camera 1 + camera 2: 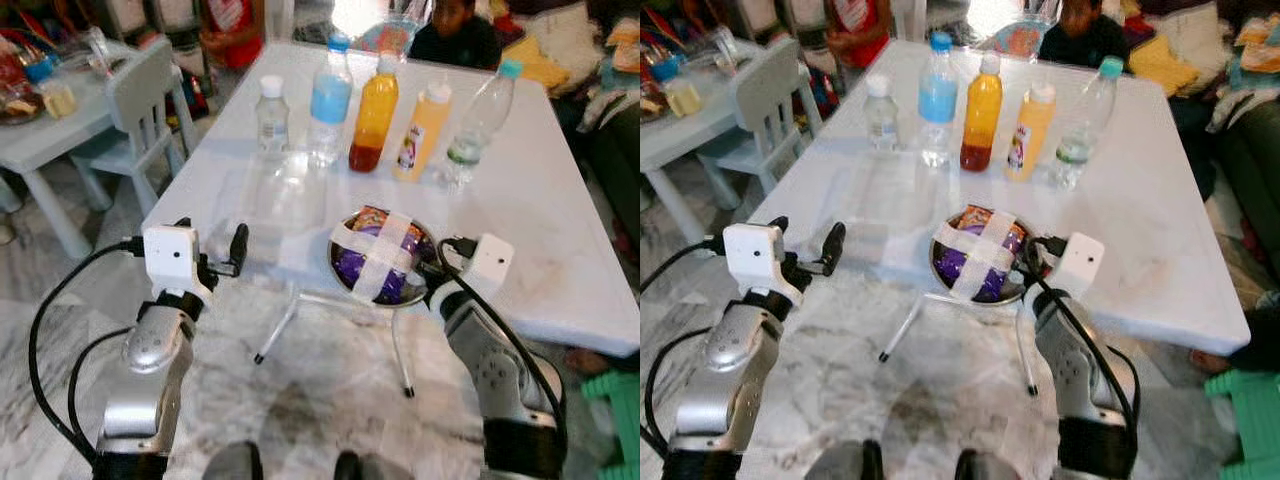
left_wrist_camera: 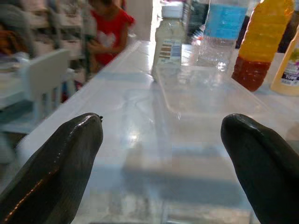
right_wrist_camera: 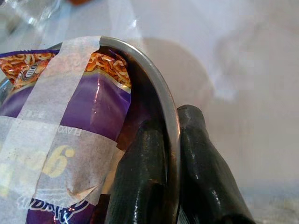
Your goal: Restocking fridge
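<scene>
We're holding our left gripper point(image 1: 212, 250) out level, fingers spread wide apart with nothing between them. Our right gripper point(image 3: 173, 154) is reaching forward, its two fingers pinching the bowl rim point(image 3: 161, 88), one inside and one outside.

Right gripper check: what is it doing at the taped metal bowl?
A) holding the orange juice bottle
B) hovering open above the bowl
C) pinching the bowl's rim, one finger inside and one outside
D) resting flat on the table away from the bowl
C: in the right wrist view the right gripper is closed on the thin rim of the round metal bowl, one black finger either side.
</scene>
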Controlling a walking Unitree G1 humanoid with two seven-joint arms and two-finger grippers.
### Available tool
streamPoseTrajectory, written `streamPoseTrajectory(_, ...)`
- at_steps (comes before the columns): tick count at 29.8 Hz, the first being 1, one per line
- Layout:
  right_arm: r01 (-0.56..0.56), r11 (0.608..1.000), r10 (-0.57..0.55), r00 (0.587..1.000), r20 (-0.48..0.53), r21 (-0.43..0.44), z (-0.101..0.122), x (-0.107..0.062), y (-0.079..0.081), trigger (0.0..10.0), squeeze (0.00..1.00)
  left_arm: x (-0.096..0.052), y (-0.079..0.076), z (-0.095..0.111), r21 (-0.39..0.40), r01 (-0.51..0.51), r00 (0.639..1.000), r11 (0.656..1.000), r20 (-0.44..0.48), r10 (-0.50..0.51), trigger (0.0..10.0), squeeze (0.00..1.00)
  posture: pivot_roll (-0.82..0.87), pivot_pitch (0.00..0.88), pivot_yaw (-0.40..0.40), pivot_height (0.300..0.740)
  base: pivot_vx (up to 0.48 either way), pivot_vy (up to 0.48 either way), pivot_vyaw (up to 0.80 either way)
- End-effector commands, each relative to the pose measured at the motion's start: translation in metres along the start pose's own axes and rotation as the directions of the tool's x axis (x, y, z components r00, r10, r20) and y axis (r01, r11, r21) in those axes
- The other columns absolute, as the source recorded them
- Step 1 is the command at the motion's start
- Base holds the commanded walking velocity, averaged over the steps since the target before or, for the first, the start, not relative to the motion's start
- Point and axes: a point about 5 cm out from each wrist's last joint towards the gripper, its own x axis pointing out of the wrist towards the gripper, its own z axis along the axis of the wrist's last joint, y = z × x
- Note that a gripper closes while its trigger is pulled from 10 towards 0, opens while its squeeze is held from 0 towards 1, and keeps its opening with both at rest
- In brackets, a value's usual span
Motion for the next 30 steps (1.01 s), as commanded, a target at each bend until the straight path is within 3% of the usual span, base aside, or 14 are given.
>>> streamPoseTrajectory(1, 0.068, 0.996, -0.077, 0.98, -0.183, -0.057, -0.037, -0.003, -0.019, 10.0, 0.0, -0.003, -0.002, -0.003, 0.002, -0.003, 1.0, 1.0, -0.016, 0.003, 10.0, 0.0, 0.03, 0.093, -0.032, 0.74, -0.349, 0.0, 0.0)
streamPoseTrajectory(4, 0.031, 0.998, -0.041, 0.984, -0.174, -0.06, -0.039, -0.004, -0.016, 10.0, 0.0, -0.003, -0.001, -0.005, 0.002, -0.008, 1.0, 1.0, -0.021, 0.009, 10.0, 0.0, 0.03, 0.09, -0.032, 0.74, -0.352, 0.0, 0.0)
streamPoseTrajectory(7, -0.078, 0.989, 0.066, 0.993, -0.099, -0.127, -0.033, -0.006, -0.008, 10.0, 0.0, -0.006, 0.001, -0.009, 0.005, -0.016, 0.999, 1.0, -0.038, 0.017, 10.0, 0.0, 0.03, 0.085, -0.03, 0.74, -0.354, 0.0, 0.0)
streamPoseTrajectory(11, -0.11, 0.991, 0.104, 0.992, -0.077, -0.076, -0.029, -0.007, -0.006, 10.0, 0.0, -0.007, 0.003, -0.011, 0.016, -0.018, 0.999, 1.0, -0.045, 0.019, 10.0, 0.0, 0.03, 0.08, -0.028, 0.74, -0.349, 0.0, 0.0)
streamPoseTrajectory(17, -0.131, 0.988, 0.129, 0.991, -0.029, -0.08, -0.024, -0.007, -0.002, 10.0, 0.0, -0.009, 0.011, -0.012, 0.034, -0.04, 0.998, 0.999, -0.047, 0.042, 10.0, 0.0, 0.02, 0.09, -0.023, 0.74, -0.176, 0.0, 0.0)
streamPoseTrajectory(18, -0.121, 0.983, 0.121, 0.993, -0.012, -0.139, -0.022, -0.006, 0.001, 10.0, 0.0, -0.011, 0.014, -0.014, 0.041, -0.05, 0.997, 0.998, -0.06, 0.053, 10.0, 0.0, 0.02, 0.093, -0.02, 0.74, 0.0, 0.0, 0.0)
streamPoseTrajectory(21, -0.161, 0.965, 0.166, 0.986, 0.005, -0.205, -0.02, -0.006, 0.01, 10.0, 0.0, -0.014, 0.017, -0.012, 0.04, -0.059, 0.996, 0.997, -0.057, 0.062, 10.0, 0.0, 0.03, 0.098, -0.013, 0.74, 0.0, 0.0, 0.0)
streamPoseTrajectory(26, -0.209, 0.944, 0.225, 0.974, 0.033, -0.253, -0.012, -0.006, 0.022, 10.0, 0.0, -0.019, 0.021, -0.007, 0.039, -0.109, 0.992, 0.993, -0.053, 0.111, 10.0, 0.0, 0.05, 0.108, -0.007, 0.74, 0.0, 0.0, 0.0)
streamPoseTrajectory(30, -0.216, 0.916, 0.237, 0.971, 0.021, -0.338, -0.011, -0.005, 0.024, 10.0, 0.0, -0.026, 0.015, -0.013, 0.035, -0.1, 0.992, 0.994, -0.072, 0.103, 10.0, 0.0, 0.05, 0.109, -0.011, 0.74, 0.0, 0.0, 0.0)
